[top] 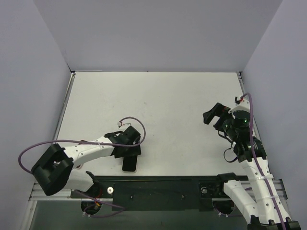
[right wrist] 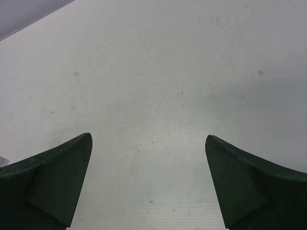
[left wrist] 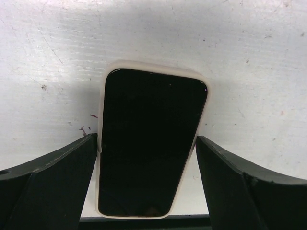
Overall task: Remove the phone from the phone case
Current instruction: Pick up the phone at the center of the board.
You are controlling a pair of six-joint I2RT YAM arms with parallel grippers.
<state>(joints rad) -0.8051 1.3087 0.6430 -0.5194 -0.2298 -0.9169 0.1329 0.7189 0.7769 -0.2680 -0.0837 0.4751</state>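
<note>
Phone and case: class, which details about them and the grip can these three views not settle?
- Top external: the far end of the phone is hidden under the left gripper.
- Left wrist: the fingers flank the case; whether they press it is unclear, and the bottom edge cuts them off.
- Left wrist: the case's back lies hidden beneath the phone.
- Right wrist: shows only table; the phone is out of view.
</note>
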